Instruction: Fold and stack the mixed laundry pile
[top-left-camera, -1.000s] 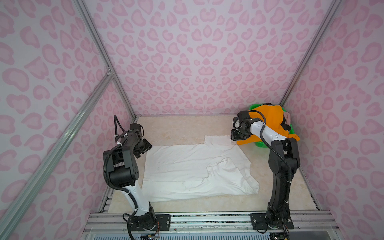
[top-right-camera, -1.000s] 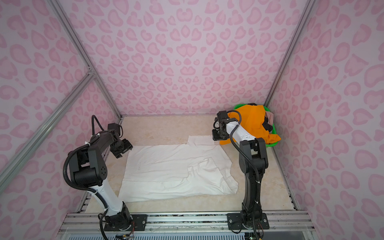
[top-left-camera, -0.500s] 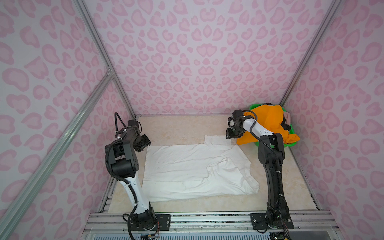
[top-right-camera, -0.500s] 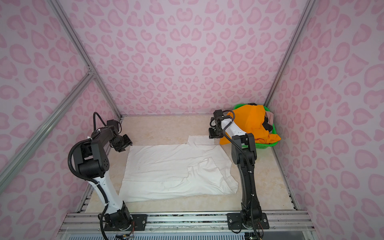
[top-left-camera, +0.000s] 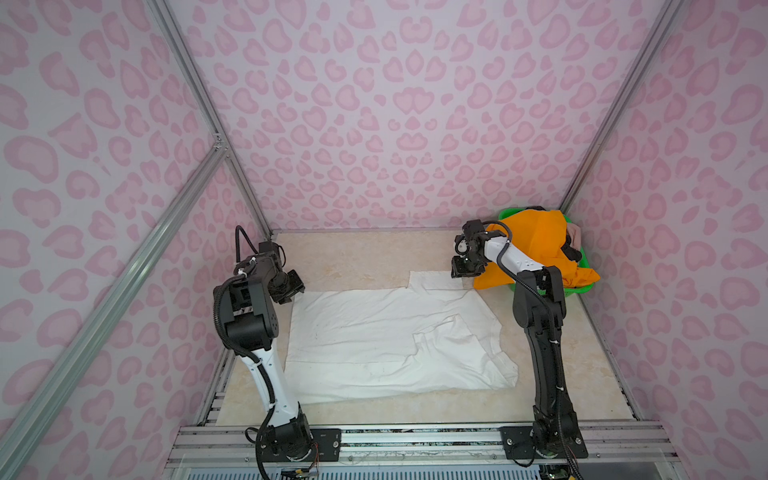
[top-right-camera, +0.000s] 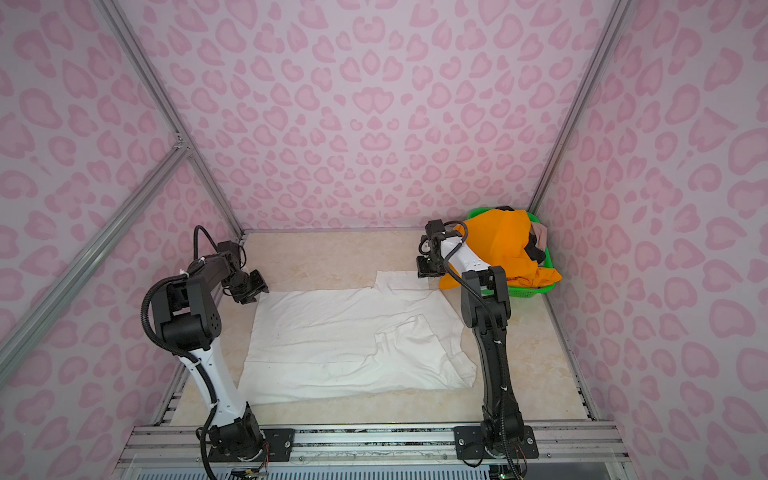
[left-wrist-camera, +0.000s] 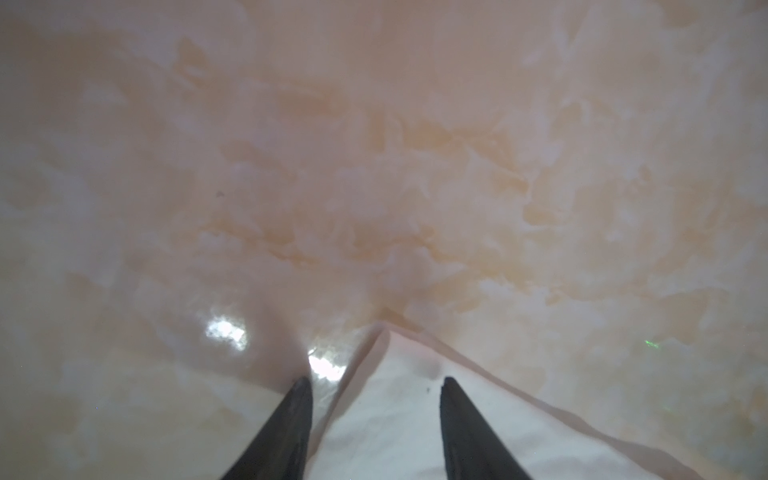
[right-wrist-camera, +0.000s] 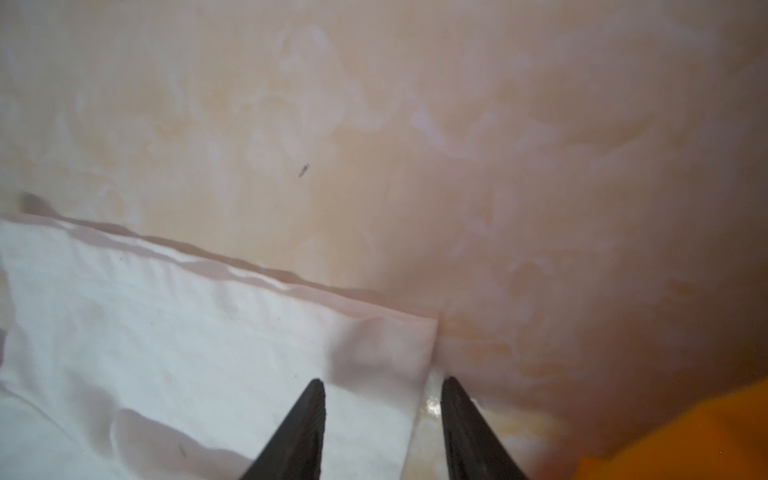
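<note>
Straddling far corners of the spread white T-shirt (top-left-camera: 374, 345), both pincers stand apart, clamping nothing.
At its far-left corner hangs the left gripper (left-wrist-camera: 374, 380), at its sleeve corner the right gripper (right-wrist-camera: 382, 382); beyond, orange shorts (top-left-camera: 536, 245) drape the green basket (top-left-camera: 577, 291).

The shirt (top-left-camera: 386, 340) lies flat on the table (top-left-camera: 357, 257). The basket (top-left-camera: 579, 291) sits in the far right corner, shorts (top-left-camera: 536, 241) heaped in it. The left gripper (top-left-camera: 293, 286) is over the shirt's far left corner, the right gripper (top-left-camera: 463, 270) over its far right.
</note>
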